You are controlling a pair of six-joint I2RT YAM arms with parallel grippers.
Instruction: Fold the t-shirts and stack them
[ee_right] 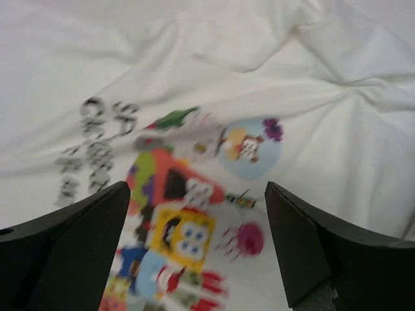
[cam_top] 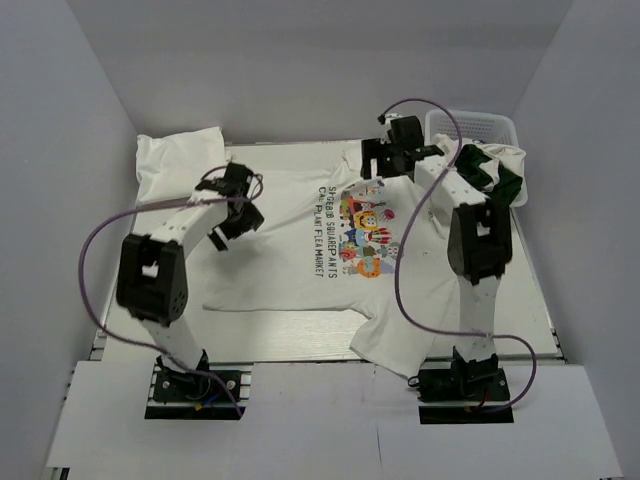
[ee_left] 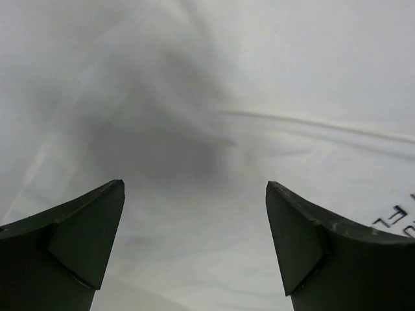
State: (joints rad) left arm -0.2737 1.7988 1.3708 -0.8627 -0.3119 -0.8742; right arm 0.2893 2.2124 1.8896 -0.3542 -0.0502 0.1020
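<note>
Table [cam_top: 522, 292]: printed t-shirt [cam_top: 290, 262] flat beneath left gripper [ee_left: 194, 189], right gripper [ee_right: 198, 189].

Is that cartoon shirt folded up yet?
No, the printed t-shirt lies spread out flat on the table, its whole cartoon print facing up.
</note>
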